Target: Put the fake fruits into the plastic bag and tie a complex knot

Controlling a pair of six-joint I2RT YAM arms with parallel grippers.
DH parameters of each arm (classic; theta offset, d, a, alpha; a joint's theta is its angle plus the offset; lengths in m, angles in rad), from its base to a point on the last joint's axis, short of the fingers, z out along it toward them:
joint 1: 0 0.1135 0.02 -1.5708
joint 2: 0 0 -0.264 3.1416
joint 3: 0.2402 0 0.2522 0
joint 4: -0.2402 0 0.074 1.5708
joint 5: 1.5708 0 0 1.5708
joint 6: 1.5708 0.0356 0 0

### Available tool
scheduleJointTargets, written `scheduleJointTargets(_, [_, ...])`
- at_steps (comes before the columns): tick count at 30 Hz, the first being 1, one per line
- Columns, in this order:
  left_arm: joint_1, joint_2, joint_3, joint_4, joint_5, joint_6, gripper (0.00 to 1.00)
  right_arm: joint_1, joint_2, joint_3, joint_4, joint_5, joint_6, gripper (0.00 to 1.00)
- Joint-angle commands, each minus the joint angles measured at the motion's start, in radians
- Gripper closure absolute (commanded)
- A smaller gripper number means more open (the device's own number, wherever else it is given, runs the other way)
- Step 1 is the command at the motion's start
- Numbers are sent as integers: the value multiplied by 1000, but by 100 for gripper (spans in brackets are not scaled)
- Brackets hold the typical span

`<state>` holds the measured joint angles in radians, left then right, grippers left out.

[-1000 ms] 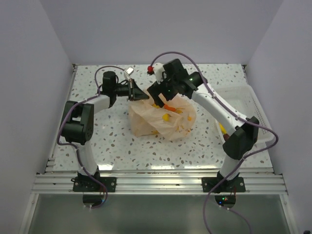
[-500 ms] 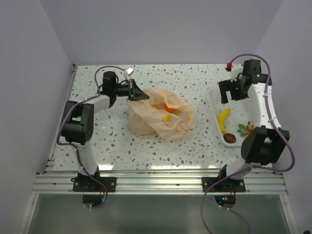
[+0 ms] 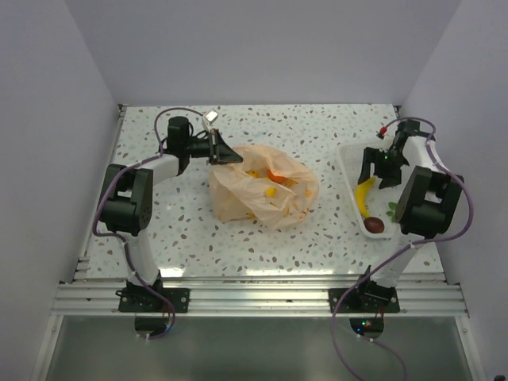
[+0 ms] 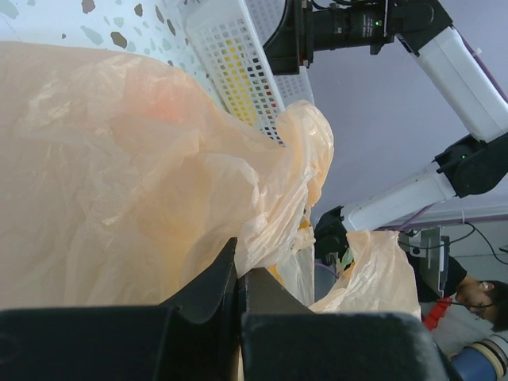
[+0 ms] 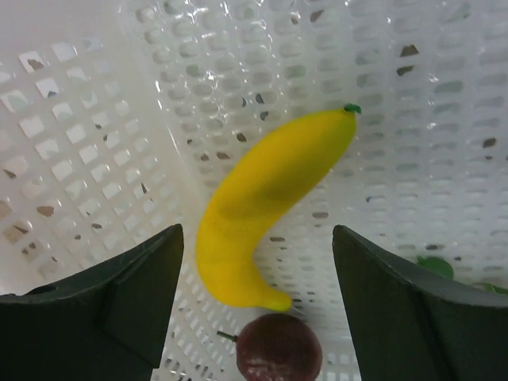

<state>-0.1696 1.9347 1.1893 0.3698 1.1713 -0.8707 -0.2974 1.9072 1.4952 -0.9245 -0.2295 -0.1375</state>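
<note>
The peach-orange plastic bag (image 3: 262, 194) lies crumpled mid-table with yellow and orange fruits (image 3: 271, 189) showing through it. My left gripper (image 3: 228, 153) is shut on the bag's upper left edge; the left wrist view shows the jaws (image 4: 238, 266) pinching the film of the bag (image 4: 119, 159). My right gripper (image 3: 378, 168) is open over the white tray (image 3: 347, 163). In the right wrist view its jaws (image 5: 254, 238) straddle a yellow banana (image 5: 270, 198) without touching it, with a dark purple plum (image 5: 278, 349) just below. The banana (image 3: 364, 194) and plum (image 3: 375, 225) also show from above.
Small green pieces (image 3: 393, 209) lie in the tray beside the banana, one also in the right wrist view (image 5: 433, 267). The perforated tray floor (image 5: 119, 119) sits close under the right gripper. White walls enclose the table on three sides.
My right arm has swung from the bag's mouth over to the tray on the right and come down over the banana. The left gripper and the bag have stayed still.
</note>
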Motion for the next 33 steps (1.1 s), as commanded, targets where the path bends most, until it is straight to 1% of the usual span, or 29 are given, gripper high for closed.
scheduleJointTargets(1, [7, -13, 13, -14, 4, 36, 100, 20, 41, -6, 85, -67, 102, 21])
scheduleJointTargets(4, [7, -10, 10, -12, 1, 36, 100, 26, 84, -18, 107, -42, 118, 22])
scheduleJointTargets(5, [7, -8, 10, -11, 1, 38, 100, 26, 95, -21, 111, -42, 119, 25])
scheduleJointTargets(6, [7, -8, 10, -12, 1, 36, 100, 26, 104, -27, 115, -38, 116, 31])
scheduleJointTargets(9, [8, -5, 13, -12, -1, 36, 100, 26, 122, -39, 116, -42, 115, 37])
scheduleJointTargets(11, [8, -2, 16, -11, -1, 35, 100, 26, 112, -39, 112, -56, 108, 42])
scheduleJointTargets(12, [7, -2, 18, -12, 1, 33, 100, 26, 107, -38, 105, -57, 104, 47])
scheduleJointTargets(13, [8, 0, 20, -12, 1, 35, 100, 26, 99, -30, 96, -60, 93, 56])
scheduleJointTargets(15, [7, -2, 23, -15, 2, 35, 100, 26, 64, -1, 53, -85, 79, 67])
scheduleJointTargets(16, [7, -3, 23, -15, 4, 33, 100, 26, 46, 11, 40, -102, 64, 78])
scheduleJointTargets(17, [8, -5, 23, -17, 4, 35, 100, 26, 0, 40, 14, -132, 61, 82])
scheduleJointTargets(19, [7, -6, 20, -22, 2, 38, 100, 27, -46, 80, -10, -180, 53, 87])
scheduleJointTargets(20, [7, -8, 15, -20, 4, 39, 100, 30, -71, 101, -22, -212, 49, 91])
scheduleJointTargets(21, [8, -9, 13, -19, 2, 39, 100, 35, -107, 149, -43, -265, 49, 94])
scheduleJointTargets(24, [7, -13, 7, -19, 5, 38, 100, 87, -180, 233, -48, -374, 50, 95])
scheduleJointTargets(26, [8, -11, 10, -19, 5, 36, 100, 168, -207, 273, -13, -404, 65, 94])
scheduleJointTargets(27, [7, -10, 10, -16, 8, 33, 100, 205, -220, 281, 5, -403, 75, 94])
scheduleJointTargets(28, [7, -11, 12, -17, 11, 32, 100, 283, -237, 289, 22, -396, 73, 94])
scheduleJointTargets(30, [7, -8, 18, -15, 13, 29, 100, 378, -249, 295, 88, -357, 76, 93])
scheduleJointTargets(31, [7, -6, 21, -17, 13, 26, 100, 467, -249, 298, 104, -334, 67, 93])
scheduleJointTargets(33, [7, -3, 30, -5, 14, 13, 100, 553, -243, 309, 142, -312, 67, 93])
